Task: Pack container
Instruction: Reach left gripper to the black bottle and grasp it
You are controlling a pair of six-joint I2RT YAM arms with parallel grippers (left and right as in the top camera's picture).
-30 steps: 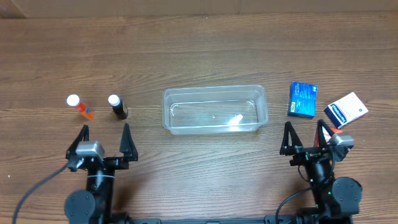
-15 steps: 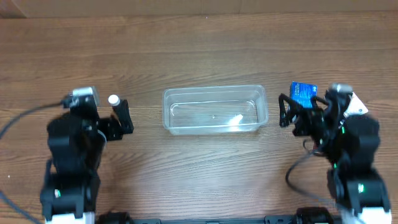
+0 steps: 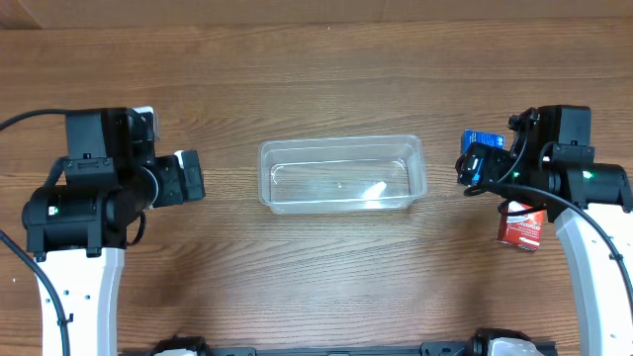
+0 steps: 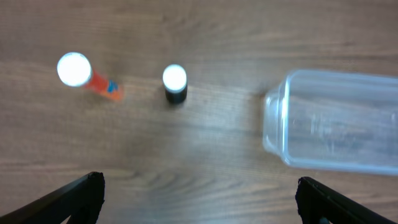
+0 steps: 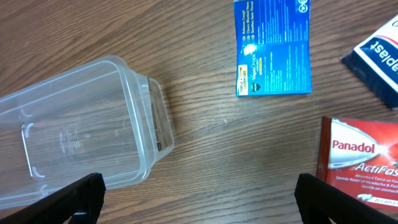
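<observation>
Container (image 3: 341,175) on counter (image 3: 316,79), left tool (image 4: 199,199) spread wide by orange bottle (image 4: 93,79), black bottle (image 4: 175,87), right tool (image 5: 199,199) spread wide by blue box (image 5: 272,46), red box (image 5: 360,165)

The left gripper (image 4: 199,182) and the right gripper (image 5: 199,180) both face down, jaws spread wide, empty

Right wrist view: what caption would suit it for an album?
Open right gripper looking down on an empty container, a blue box and a red Panadol box.
</observation>
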